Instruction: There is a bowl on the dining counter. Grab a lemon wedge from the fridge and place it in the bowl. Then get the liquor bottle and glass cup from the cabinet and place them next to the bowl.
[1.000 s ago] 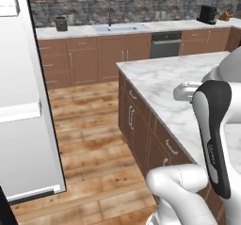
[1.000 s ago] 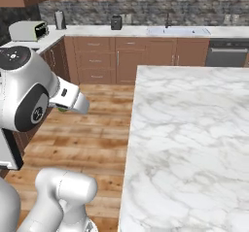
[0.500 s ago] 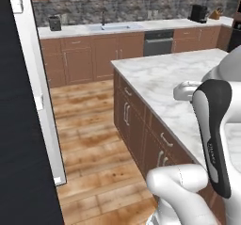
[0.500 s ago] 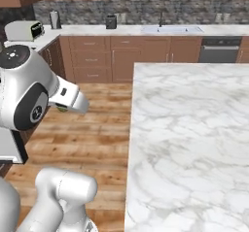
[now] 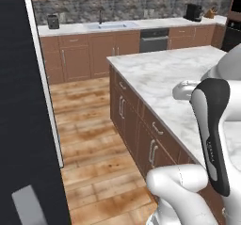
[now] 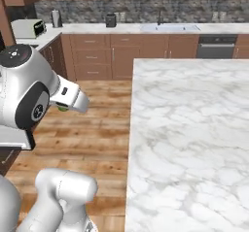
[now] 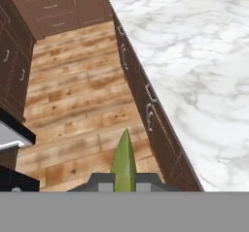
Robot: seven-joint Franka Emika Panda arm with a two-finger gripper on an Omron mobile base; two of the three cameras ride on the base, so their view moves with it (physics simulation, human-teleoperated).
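Note:
My gripper [image 7: 124,180] is shut on the lemon wedge [image 7: 124,160], a slim yellow-green sliver that stands up between the fingertips. In the right base view the gripper [image 6: 64,107] hangs over the wooden floor, left of the dining counter [image 6: 194,129], with a bit of green lemon wedge [image 6: 62,108] showing under the hand. The dining counter's [image 5: 160,73] bare white marble top stretches to the right, and the dining counter [image 7: 194,56] lies ahead and to the right of the wedge. The fridge's [image 5: 23,101] black face stands close on the left. The bowl, liquor bottle and glass cup are out of view.
A back counter carries a sink [image 5: 110,25] with a dark appliance front [image 5: 154,40] below it. A toaster [image 6: 28,28] sits at the back left. Wooden floor [image 5: 89,139] runs between fridge and island. The island's drawer handles [image 7: 150,114] face the aisle.
Both base views have shifted, so the base has moved: the fridge now looms black at the left and the island sits further left. The gripper stays shut on the lemon wedge.

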